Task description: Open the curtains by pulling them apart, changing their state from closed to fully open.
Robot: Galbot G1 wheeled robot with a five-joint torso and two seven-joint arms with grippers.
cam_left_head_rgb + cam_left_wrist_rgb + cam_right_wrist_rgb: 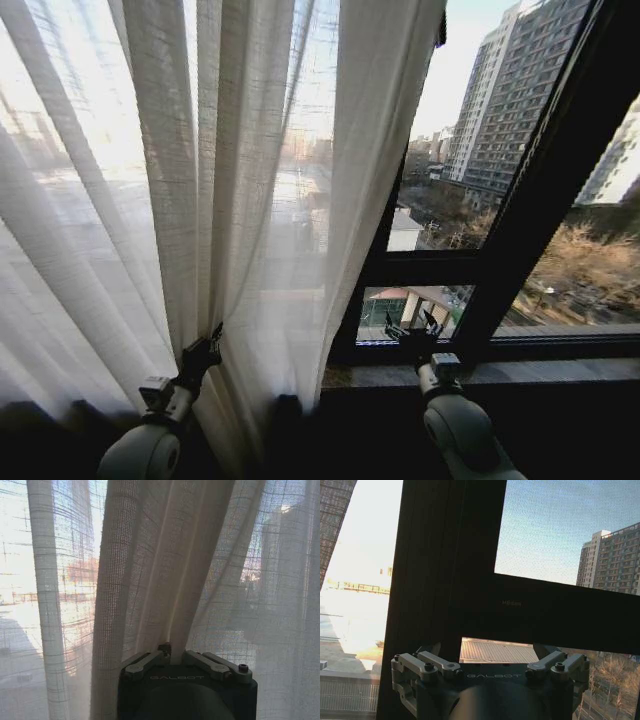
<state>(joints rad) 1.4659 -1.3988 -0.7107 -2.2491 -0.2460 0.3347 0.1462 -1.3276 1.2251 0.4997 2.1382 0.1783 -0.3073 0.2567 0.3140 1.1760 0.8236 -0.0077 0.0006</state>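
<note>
The sheer white curtains point(250, 150) hang in long pleats over the left and middle of the window, their right edge drawn in towards the left low down. My left gripper point(211, 338) is low at the curtain's bunched folds, shut on a gathered pleat. The left wrist view shows the same curtain fabric point(165, 555) rising out of the closed left gripper point(170, 651). My right gripper point(415, 328) stands open just above the sill, in front of bare glass, apart from the fabric. In the right wrist view the right gripper point(485, 650) has its fingers spread wide with nothing between them.
A dark window frame point(540, 200) with a slanted post and a crossbar point(545, 605) stands right behind the right gripper. A stone sill point(540, 373) runs below the glass. Tall buildings point(520, 90) show outside through the uncovered right panes.
</note>
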